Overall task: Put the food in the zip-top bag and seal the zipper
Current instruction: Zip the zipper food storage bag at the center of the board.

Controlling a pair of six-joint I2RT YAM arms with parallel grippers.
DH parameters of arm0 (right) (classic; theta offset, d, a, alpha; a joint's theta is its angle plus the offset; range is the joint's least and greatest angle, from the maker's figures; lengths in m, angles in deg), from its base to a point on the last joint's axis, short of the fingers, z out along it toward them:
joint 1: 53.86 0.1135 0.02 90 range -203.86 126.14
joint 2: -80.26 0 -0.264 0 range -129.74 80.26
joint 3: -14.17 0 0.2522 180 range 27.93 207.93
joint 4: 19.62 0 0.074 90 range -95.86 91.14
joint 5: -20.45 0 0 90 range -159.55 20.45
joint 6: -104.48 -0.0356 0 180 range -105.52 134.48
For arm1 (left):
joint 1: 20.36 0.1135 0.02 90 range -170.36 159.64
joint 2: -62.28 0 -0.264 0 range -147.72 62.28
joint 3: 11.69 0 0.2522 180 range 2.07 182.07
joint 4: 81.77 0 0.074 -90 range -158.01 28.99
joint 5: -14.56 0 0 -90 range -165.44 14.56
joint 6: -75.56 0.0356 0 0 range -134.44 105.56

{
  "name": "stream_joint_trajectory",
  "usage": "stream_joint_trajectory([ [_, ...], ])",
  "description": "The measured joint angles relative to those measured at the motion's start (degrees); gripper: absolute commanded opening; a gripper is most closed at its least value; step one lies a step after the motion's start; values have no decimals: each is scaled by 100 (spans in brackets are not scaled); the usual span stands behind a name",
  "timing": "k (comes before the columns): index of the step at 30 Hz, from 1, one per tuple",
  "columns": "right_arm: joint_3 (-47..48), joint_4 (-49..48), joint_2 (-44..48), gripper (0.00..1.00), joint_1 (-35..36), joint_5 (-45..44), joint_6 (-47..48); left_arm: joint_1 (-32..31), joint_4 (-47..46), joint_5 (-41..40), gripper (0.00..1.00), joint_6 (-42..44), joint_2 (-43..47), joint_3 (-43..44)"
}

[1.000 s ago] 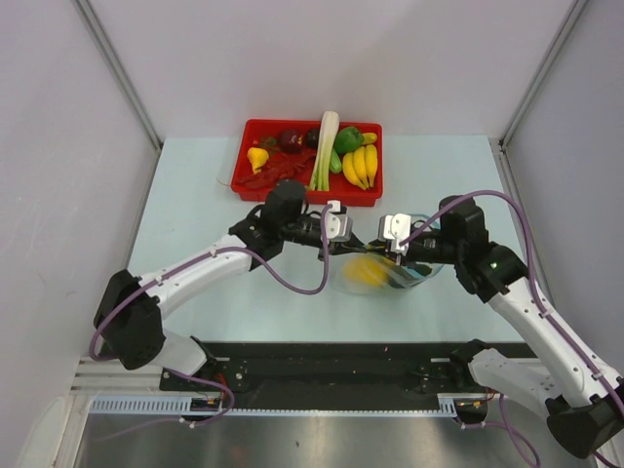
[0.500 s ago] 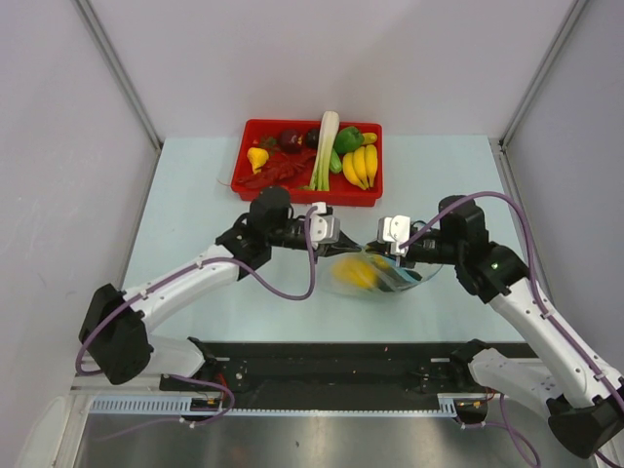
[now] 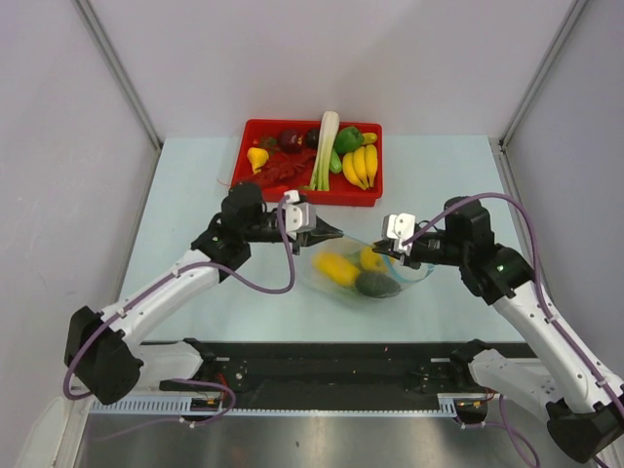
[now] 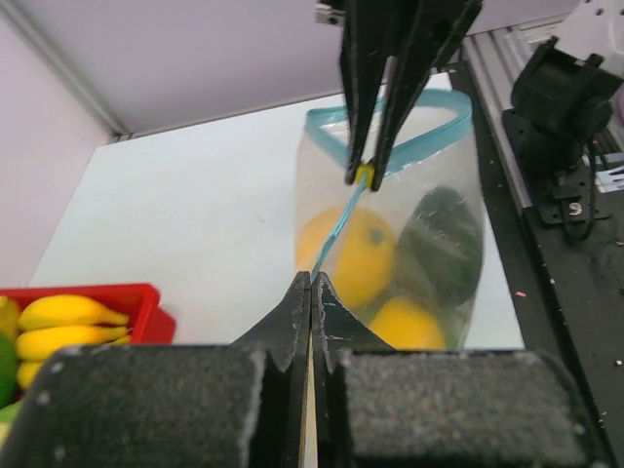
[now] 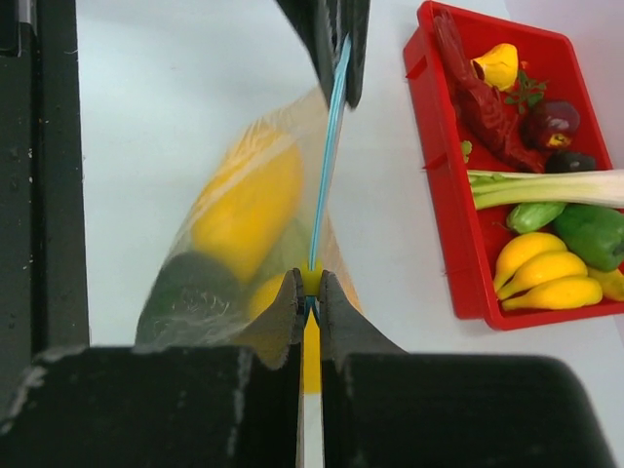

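Observation:
The clear zip-top bag (image 3: 359, 271) hangs stretched between my two grippers just above the table. Inside it are a large yellow fruit (image 3: 336, 268), a smaller yellow piece (image 3: 370, 257) and a dark green piece (image 3: 375, 284). My left gripper (image 3: 334, 234) is shut on the left end of the blue zipper (image 4: 336, 229), as the left wrist view (image 4: 310, 280) shows. My right gripper (image 3: 389, 251) is shut on the zipper's yellow slider (image 5: 312, 281) partway along the bag. The strip (image 5: 328, 166) runs taut and closed between them, and the mouth still gapes behind the slider (image 4: 390, 122).
A red tray (image 3: 366, 199) stands at the back of the table, just behind the left gripper. It holds bananas (image 3: 361, 164), a leek (image 3: 325, 146), a green pepper (image 3: 346, 139), red and dark purple pieces. The black rail runs along the near edge (image 3: 331, 356).
My left arm has drawn back to the left with the zipper end in it. The bag has stretched out, shifted left and sagged lower. The right gripper has barely moved.

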Motion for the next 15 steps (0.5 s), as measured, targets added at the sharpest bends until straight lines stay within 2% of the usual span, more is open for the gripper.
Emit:
stream_joint_trajectory([
  [3,2,66,70,0,-33,-98,-59,240,70,-31,0,-76,155,0],
  [11,4,984,184,0,-337,-466,-76,1084,-2,-343,0,-149,518,0],
  [12,4,1040,197,0,-385,-476,-74,1137,0,-343,4,-168,511,0],
  [14,4,1102,234,0,-452,-476,-74,1198,55,-269,25,-157,485,7],
  [15,4,1108,249,0,-470,-476,-76,1209,87,-186,43,-127,455,17],
])
